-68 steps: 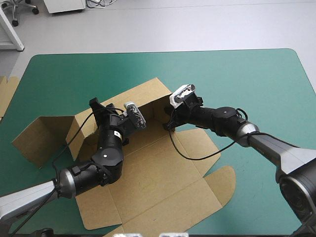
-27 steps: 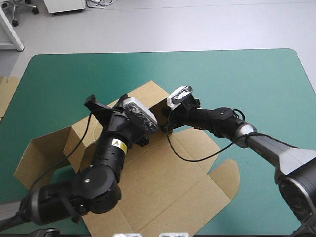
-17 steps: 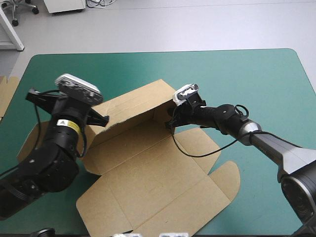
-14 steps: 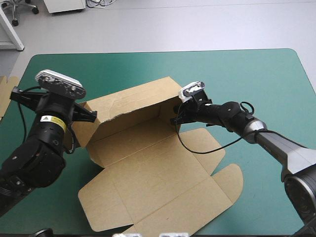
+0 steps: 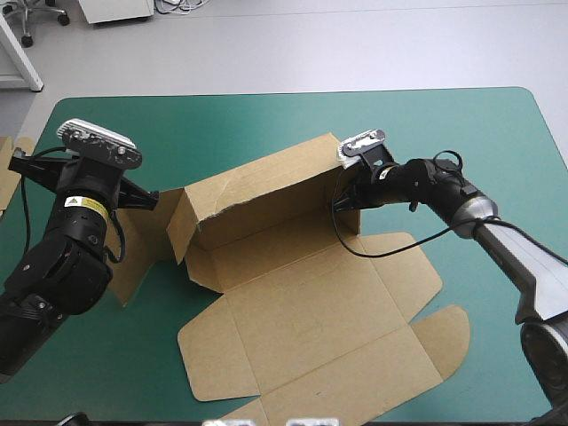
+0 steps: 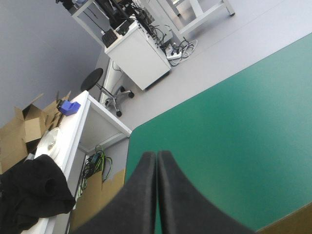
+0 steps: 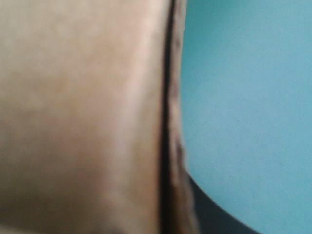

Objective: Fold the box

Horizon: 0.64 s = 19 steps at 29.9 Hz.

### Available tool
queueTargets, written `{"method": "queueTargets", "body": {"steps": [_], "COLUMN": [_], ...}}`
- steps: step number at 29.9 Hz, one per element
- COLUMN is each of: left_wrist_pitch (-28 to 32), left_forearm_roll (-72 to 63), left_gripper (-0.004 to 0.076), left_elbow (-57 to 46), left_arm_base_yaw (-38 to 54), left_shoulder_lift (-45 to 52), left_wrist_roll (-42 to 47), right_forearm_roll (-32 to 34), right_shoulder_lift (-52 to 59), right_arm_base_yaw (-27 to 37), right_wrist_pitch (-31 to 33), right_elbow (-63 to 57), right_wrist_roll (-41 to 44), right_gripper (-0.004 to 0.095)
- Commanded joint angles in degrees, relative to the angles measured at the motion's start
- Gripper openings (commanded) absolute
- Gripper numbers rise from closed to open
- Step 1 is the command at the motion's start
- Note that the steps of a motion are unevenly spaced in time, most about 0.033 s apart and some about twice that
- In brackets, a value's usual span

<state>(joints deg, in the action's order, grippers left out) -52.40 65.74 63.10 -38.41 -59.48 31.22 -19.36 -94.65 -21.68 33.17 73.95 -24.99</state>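
The brown box (image 5: 302, 302) lies open in the middle of the teal-green table, its long back wall (image 5: 266, 191) standing and its lid flat toward the near edge. At the wall's right end my right gripper (image 5: 344, 193) is shut on the box. The right wrist view shows the board (image 7: 83, 117) edge-on, with one black finger (image 7: 214, 217) behind it. My left gripper (image 5: 146, 199) is raised at the box's left end, beside the upright left flaps. It is shut on nothing (image 6: 157, 153) and points over the table's far edge. A corner of the box (image 6: 292, 225) shows below it.
More brown board lies at the table's left edge (image 5: 9, 173), also visible beyond that edge in the left wrist view (image 6: 97, 195). Bare teal-green cover (image 5: 461, 133) stretches behind and to the right of the box.
My left gripper has lifted off the box's middle and swung out to the left. My right gripper has moved right with the wall's end, and the whole box has slid right with it.
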Motion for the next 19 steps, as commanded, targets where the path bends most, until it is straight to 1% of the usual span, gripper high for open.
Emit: {"method": "queueTargets", "body": {"steps": [1, 4, 9, 12, 14, 15, 16, 19], "left_wrist_pitch": [2.5, 3.1, 4.5, 4.3, 4.3, 4.3, 4.3, 4.0], "left_forearm_roll": [4.1, 4.1, 4.1, 3.9, 4.0, 4.0, 4.0, 4.0], "left_gripper": [-0.0002, -0.0002, -0.0002, -0.0002, -0.0002, -0.0002, -0.0002, -0.0002], "left_elbow": [1.4, 1.4, 1.4, 1.4, 1.4, 1.4, 1.4, 1.4], "left_arm_base_yaw": [1.6, 1.9, 1.9, 1.9, 1.9, 1.9, 1.9, 1.9], "left_shoulder_lift": [0.9, 0.9, 0.9, 0.7, 0.4, 0.4, 0.4, 0.4], "left_wrist_roll": [0.1, 0.1, 0.1, 0.1, 0.1, 0.1, 0.1, 0.1], "right_forearm_roll": [5.3, 9.3, 9.4, 11.0, 12.6, 12.6, 12.3, 10.0], "right_shoulder_lift": [3.2, 3.2, 3.1, 1.6, -0.8, -1.7, -2.6, -3.5], "right_arm_base_yaw": [0.5, 0.5, 0.5, 0.5, 0.5, 0.5, 0.5, 0.5], "right_wrist_pitch": [4.1, 8.5, 14.1, 21.7, 30.2, 33.0, 33.8, 32.5], "right_elbow": [7.0, 11.7, 19.7, 24.8, 28.7, 30.1, 31.0, 31.7], "right_wrist_roll": [6.8, 10.9, 12.4, 14.4, 15.6, 15.6, 15.5, 15.1], "right_gripper": [0.0002, 0.0002, 0.0002, 0.0002, 0.0001, 0.0001, 0.0001, 0.0001]}}
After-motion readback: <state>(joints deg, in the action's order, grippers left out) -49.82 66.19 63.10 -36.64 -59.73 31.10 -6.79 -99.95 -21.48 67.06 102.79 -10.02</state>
